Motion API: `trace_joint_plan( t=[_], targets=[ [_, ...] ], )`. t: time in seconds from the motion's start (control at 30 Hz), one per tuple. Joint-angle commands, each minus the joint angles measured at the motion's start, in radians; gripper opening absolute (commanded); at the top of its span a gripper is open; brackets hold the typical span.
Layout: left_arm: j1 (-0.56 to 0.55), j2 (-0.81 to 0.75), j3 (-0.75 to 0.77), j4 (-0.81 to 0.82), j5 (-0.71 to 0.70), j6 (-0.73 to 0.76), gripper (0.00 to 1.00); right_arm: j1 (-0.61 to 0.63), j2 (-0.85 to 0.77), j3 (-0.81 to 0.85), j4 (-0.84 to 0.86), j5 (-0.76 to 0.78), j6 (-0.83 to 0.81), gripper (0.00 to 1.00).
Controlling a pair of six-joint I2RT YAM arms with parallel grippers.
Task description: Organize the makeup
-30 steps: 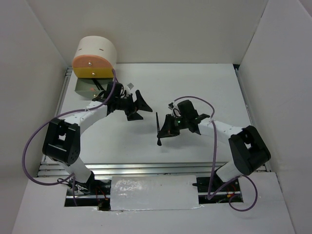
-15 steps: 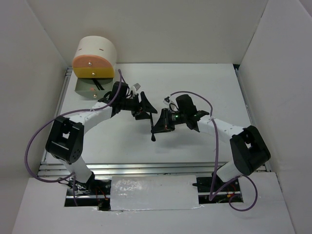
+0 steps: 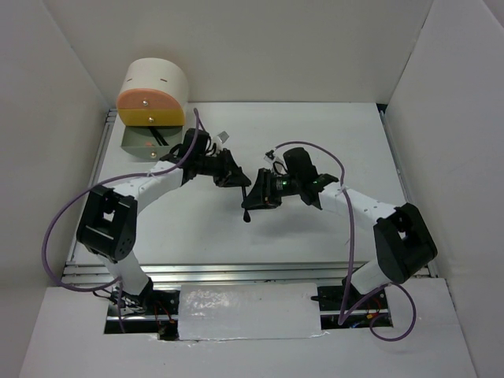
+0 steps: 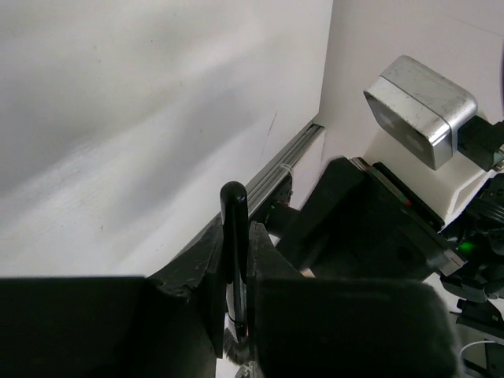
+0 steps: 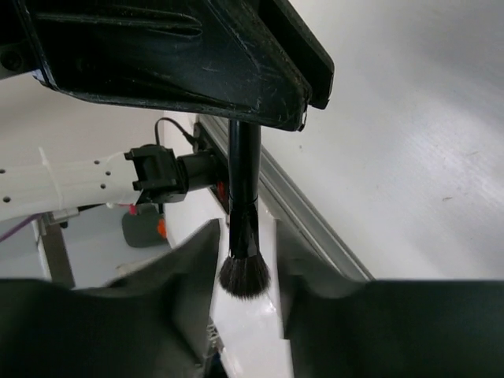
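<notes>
Right jaws (image 5: pixel 246 236): parted a crack around the bristle end of a black brush (image 5: pixel 244 189), a sliver of light on each side of the handle.
Brush: over the middle of the table (image 3: pixel 331 134), spanning from one arm's jaws to the other's.
Left jaws (image 4: pixel 234 260): pinched tight on the brush's handle, rounded tip poking out past the fingers.
Far left corner: cream-and-orange drawer box (image 3: pixel 153 87), lowest drawer out, thin black sticks (image 3: pixel 160 138) lying inside.
</notes>
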Motion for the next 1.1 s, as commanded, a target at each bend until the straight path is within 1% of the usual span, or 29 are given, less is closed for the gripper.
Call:
trace_joint_plan(
  t=[0.0, 0.03, 0.07, 0.13, 0.3, 0.33, 0.37, 0.43, 0.53, 0.6, 0.63, 0.67, 0.73, 0.83, 0.87, 0.9, 0.97, 1.07],
  targets=[
    [-0.002, 0.017, 0.083, -0.090, -0.022, 0.059, 0.00, 0.006, -0.049, 0.051, 0.003, 0.036, -0.034, 0.46],
    [0.003, 0.022, 0.098, -0.111, -0.033, 0.068, 0.00, 0.004, -0.054, 0.051, -0.004, 0.041, -0.039, 0.57],
    [0.018, 0.025, 0.129, -0.129, -0.051, 0.077, 0.00, 0.003, -0.063, 0.052, -0.030, 0.049, -0.043, 0.60],
    [0.041, 0.031, 0.164, -0.170, -0.071, 0.091, 0.00, -0.002, -0.071, 0.064, -0.066, 0.075, -0.065, 0.66],
    [0.179, 0.031, 0.235, -0.243, -0.153, 0.105, 0.00, -0.026, -0.115, 0.086, -0.196, 0.167, -0.132, 0.71],
    [0.202, 0.031, 0.265, -0.265, -0.165, 0.107, 0.00, -0.031, -0.125, 0.086, -0.213, 0.181, -0.140, 0.74],
    [0.244, 0.034, 0.281, -0.276, -0.192, 0.116, 0.00, -0.042, -0.144, 0.088, -0.243, 0.193, -0.151, 0.75],
    [0.281, 0.042, 0.341, -0.319, -0.229, 0.128, 0.00, -0.051, -0.175, 0.083, -0.267, 0.213, -0.157, 0.75],
    [0.371, 0.057, 0.411, -0.365, -0.297, 0.136, 0.00, -0.071, -0.213, 0.068, -0.294, 0.231, -0.164, 0.75],
    [0.403, 0.060, 0.445, -0.378, -0.358, 0.122, 0.00, -0.077, -0.227, 0.063, -0.314, 0.250, -0.171, 0.75],
    [0.448, 0.059, 0.453, -0.382, -0.383, 0.116, 0.00, -0.077, -0.240, 0.061, -0.334, 0.276, -0.174, 0.75],
    [0.466, 0.056, 0.459, -0.385, -0.404, 0.096, 0.00, -0.079, -0.246, 0.057, -0.345, 0.289, -0.174, 0.75],
    [0.520, 0.053, 0.457, -0.367, -0.440, 0.067, 0.00, -0.079, -0.258, 0.051, -0.371, 0.313, -0.175, 0.75],
    [0.575, 0.057, 0.447, -0.284, -0.447, -0.008, 0.00, -0.079, -0.272, 0.046, -0.408, 0.351, -0.175, 0.75],
    [0.583, 0.063, 0.450, -0.261, -0.450, -0.013, 0.00, -0.080, -0.276, 0.048, -0.417, 0.366, -0.175, 0.75],
    [0.588, 0.068, 0.451, -0.202, -0.452, -0.016, 0.00, -0.077, -0.286, 0.046, -0.425, 0.374, -0.177, 0.75],
    [0.595, 0.082, 0.459, -0.148, -0.492, -0.019, 0.00, -0.079, -0.298, 0.048, -0.443, 0.391, -0.178, 0.75],
    [0.603, 0.118, 0.491, -0.131, -0.562, -0.016, 0.00, -0.077, -0.326, 0.037, -0.455, 0.399, -0.178, 0.75]
  ],
)
